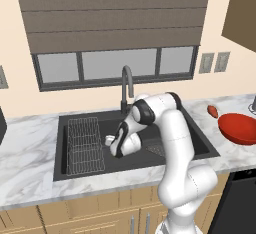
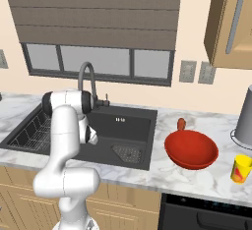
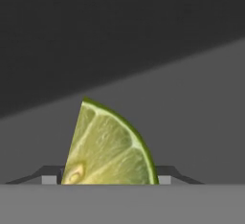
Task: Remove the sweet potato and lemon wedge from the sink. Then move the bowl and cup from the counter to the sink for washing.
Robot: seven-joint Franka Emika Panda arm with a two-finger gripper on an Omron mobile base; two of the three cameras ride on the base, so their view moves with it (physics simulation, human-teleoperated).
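Hand view showed the lemon wedge [image 3: 107, 146] low in the sink [image 1: 200, 139], between the parted pincer [image 3: 106, 179] tips, not yet lifted. Sweet potato [image 2: 181, 124] lay on the surface beside the bowl [image 2: 191, 150]; cup [image 2: 241, 168] remained unmoved.

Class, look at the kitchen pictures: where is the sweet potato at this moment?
The sweet potato lies on the marble counter to the right of the sink, just behind the red bowl; the left base view shows it at the right too.
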